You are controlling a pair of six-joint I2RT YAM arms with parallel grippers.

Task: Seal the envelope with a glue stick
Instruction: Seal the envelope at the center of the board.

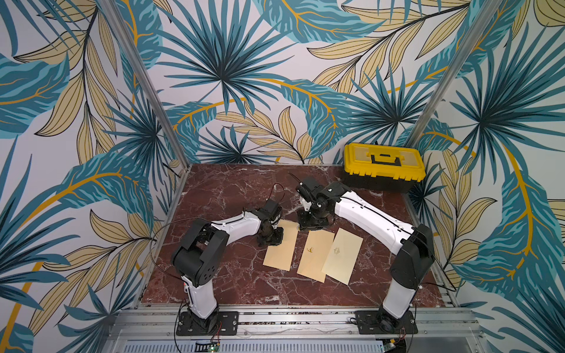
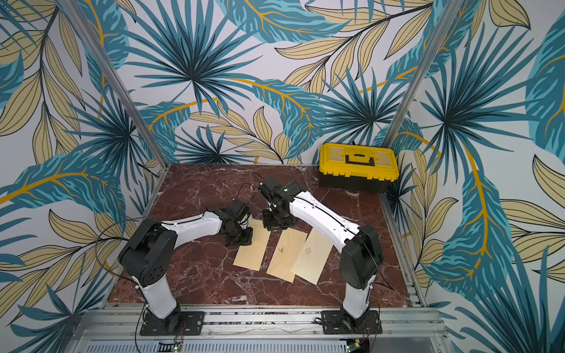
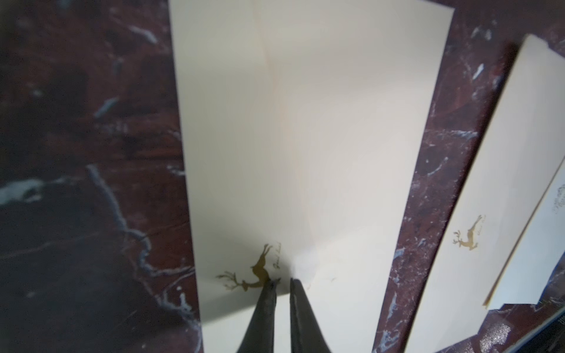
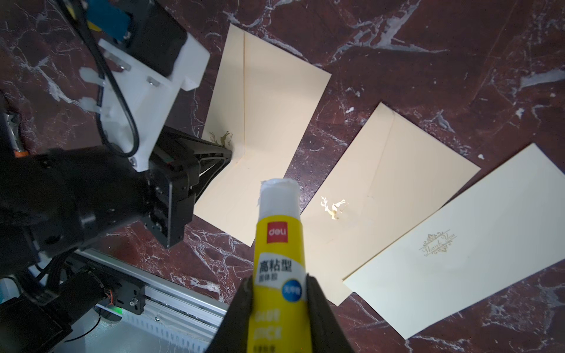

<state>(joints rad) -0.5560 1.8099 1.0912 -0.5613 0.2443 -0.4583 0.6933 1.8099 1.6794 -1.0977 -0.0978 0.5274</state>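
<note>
Right wrist: pincer (image 4: 279, 279) (around glue stick (image 4: 279, 238))

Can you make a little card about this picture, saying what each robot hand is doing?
left gripper: nearly shut, tips on left envelope, by its deer
right gripper: holds glue stick, cap off
other envelopes: middle envelope and right envelope, overlapping, on table
toolbox: yellow, closed, far right corner
</note>
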